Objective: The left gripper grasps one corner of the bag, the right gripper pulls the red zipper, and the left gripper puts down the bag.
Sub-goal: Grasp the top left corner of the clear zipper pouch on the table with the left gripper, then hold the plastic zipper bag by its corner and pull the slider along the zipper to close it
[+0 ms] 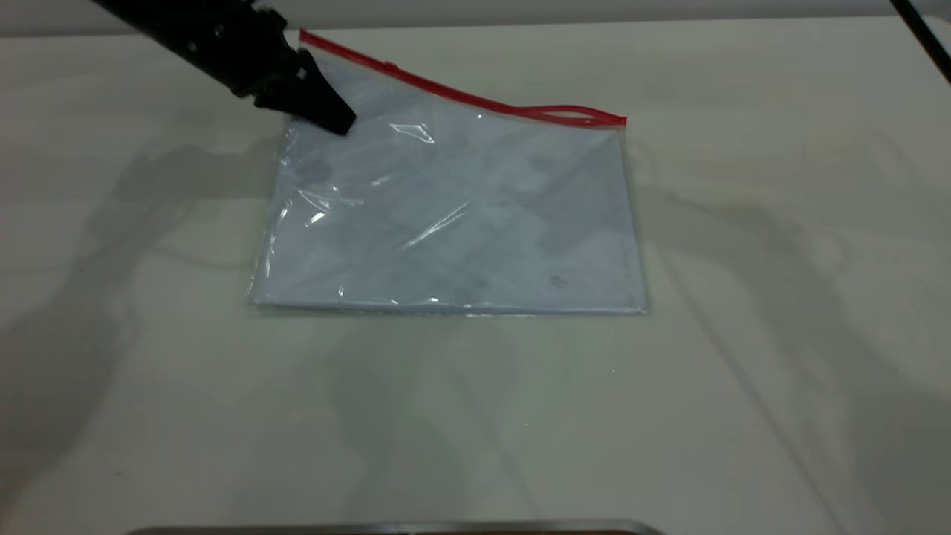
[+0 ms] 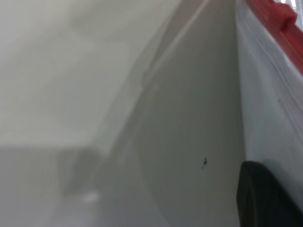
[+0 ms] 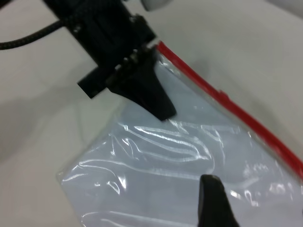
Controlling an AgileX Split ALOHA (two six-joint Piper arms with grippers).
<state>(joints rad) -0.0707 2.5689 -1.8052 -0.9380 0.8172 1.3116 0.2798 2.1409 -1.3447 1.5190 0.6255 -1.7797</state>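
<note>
The bag [image 1: 461,215] is a clear bluish pouch lying flat on the table, except for its far left corner [image 1: 308,44], which is raised. My left gripper [image 1: 338,119] is shut on that corner, at the end of the red zipper [image 1: 461,93]. The zipper runs along the far edge and its two strands are parted near the right end [image 1: 572,114]. A small slider tab [image 1: 390,67] sits close to the held corner. In the right wrist view, one finger [image 3: 214,201] of my right gripper hovers over the bag [image 3: 156,179], short of the red zipper [image 3: 255,125] and the left gripper [image 3: 165,111].
The pale table [image 1: 743,334] spreads wide on all sides of the bag. A metal edge [image 1: 394,529] runs along the near border. A black cable [image 1: 925,33] crosses the far right corner.
</note>
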